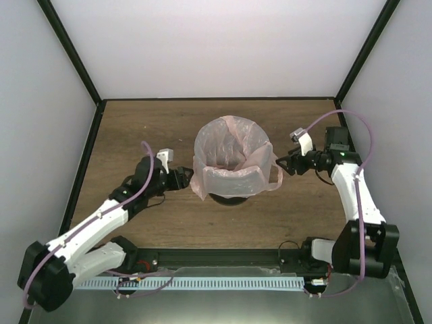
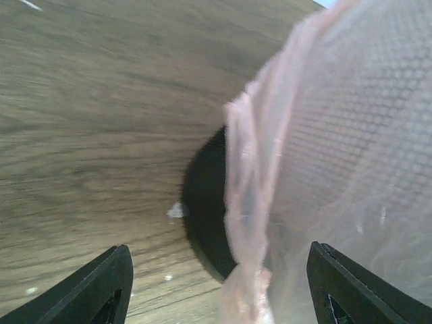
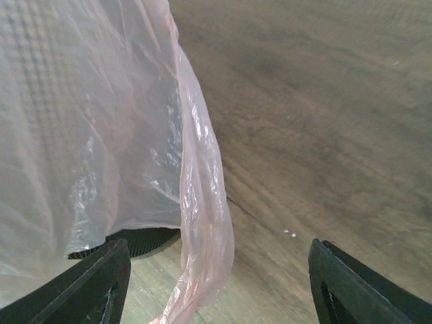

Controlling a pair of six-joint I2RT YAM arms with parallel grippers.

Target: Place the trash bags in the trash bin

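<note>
The pale-pink trash bag [image 1: 229, 177] is draped over the round black mesh trash bin [image 1: 229, 198], lining its mouth and hanging down its outer walls. One loop handle [image 1: 276, 177] hangs at the bin's right, another fold at its left. My left gripper [image 1: 187, 178] is open, close to the bin's left side; a pink handle strip [image 2: 253, 223] hangs between its fingers [image 2: 101, 287]. My right gripper [image 1: 278, 164] is open at the bin's right; the handle strip [image 3: 202, 223] hangs between its fingers [image 3: 351, 283], untouched. The bin's black base shows in both wrist views [image 2: 206, 209] [image 3: 135, 241].
The wooden table [image 1: 135, 128] is ringed by white walls with black frame posts [image 1: 74, 50]. A metal rail [image 1: 223, 260] runs along the near edge between the arm bases. Small white specks [image 2: 175, 211] lie on the wood by the bin.
</note>
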